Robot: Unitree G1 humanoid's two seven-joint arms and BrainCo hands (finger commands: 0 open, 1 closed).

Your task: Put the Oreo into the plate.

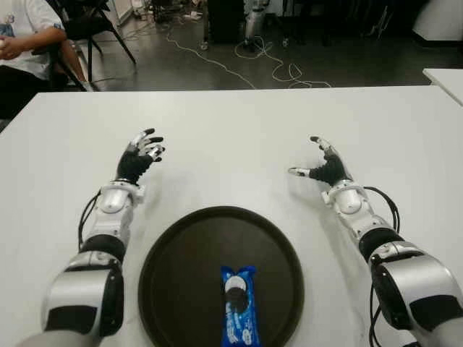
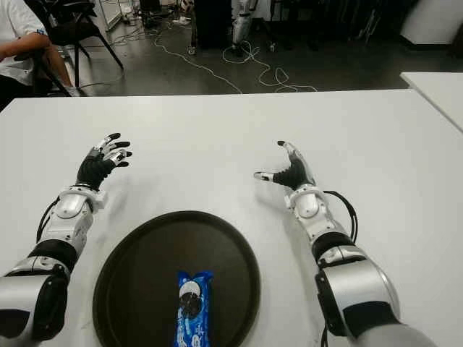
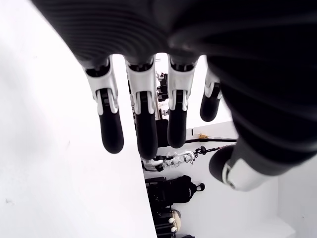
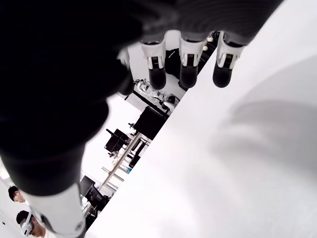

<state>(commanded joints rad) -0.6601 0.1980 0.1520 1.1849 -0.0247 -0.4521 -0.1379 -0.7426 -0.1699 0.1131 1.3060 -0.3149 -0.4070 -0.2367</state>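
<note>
A blue Oreo pack (image 1: 239, 304) lies lengthwise inside the dark round plate (image 1: 181, 260) at the table's near edge, toward the plate's front. My left hand (image 1: 147, 147) is out over the white table, left of and beyond the plate, fingers spread and holding nothing. My right hand (image 1: 316, 160) is on the far right side of the plate, thumb out and fingers extended, also holding nothing. Both wrist views show straight fingers (image 3: 143, 124) over bare table (image 4: 237, 148).
The white table (image 1: 239, 130) stretches far beyond both hands. A second white table corner (image 1: 445, 76) shows at the right. A seated person (image 1: 22, 43) and chairs are at the far left, with cables on the floor behind.
</note>
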